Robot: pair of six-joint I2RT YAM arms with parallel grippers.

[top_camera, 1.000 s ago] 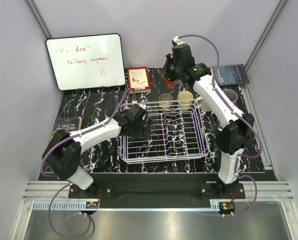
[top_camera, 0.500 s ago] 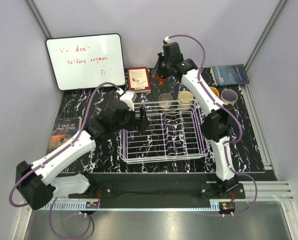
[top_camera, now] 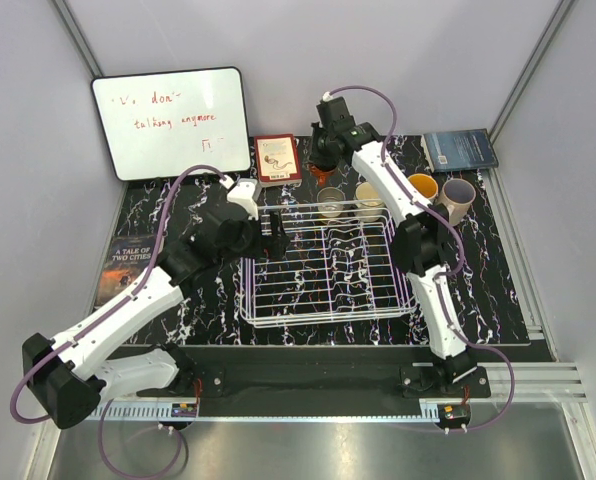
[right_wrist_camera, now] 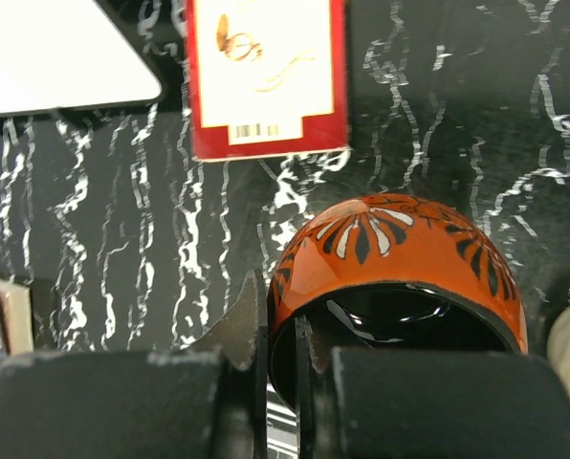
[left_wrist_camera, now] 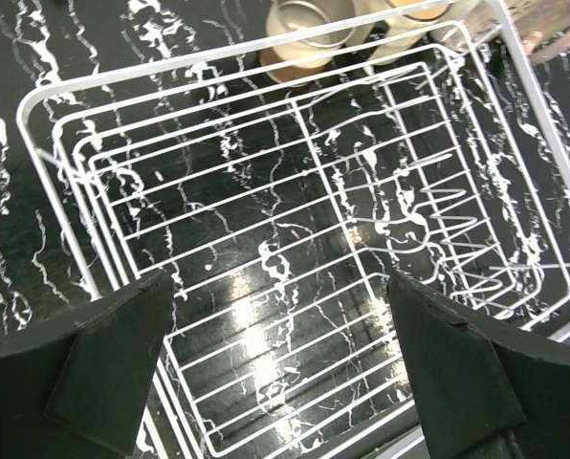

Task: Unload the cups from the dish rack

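The white wire dish rack [top_camera: 328,300] sits mid-table and holds no cup in the left wrist view [left_wrist_camera: 295,239]. My right gripper [top_camera: 324,158] is behind the middle of the rack's far rim, shut on the rim of a squat reddish-orange cup [top_camera: 325,176] with a black flower pattern [right_wrist_camera: 400,253]; its jaws [right_wrist_camera: 283,330] pinch the cup wall. A tan cup [top_camera: 330,200] and a cream cup [top_camera: 370,193] stand just behind the far rim. A tan-brown cup [top_camera: 423,186] and a pinkish cup [top_camera: 458,196] stand further right. My left gripper [top_camera: 275,235] hangs open and empty over the rack's left side [left_wrist_camera: 285,382].
A red-bordered card [top_camera: 277,158] leans at the back, also seen in the right wrist view [right_wrist_camera: 266,76]. A whiteboard [top_camera: 171,122] stands at the back left. A book [top_camera: 130,262] lies at the left and a dark book [top_camera: 461,149] at the back right.
My right gripper has carried the reddish-orange cup leftward, toward the red card. My left arm has swung out and its gripper has shifted slightly up along the rack's left side.
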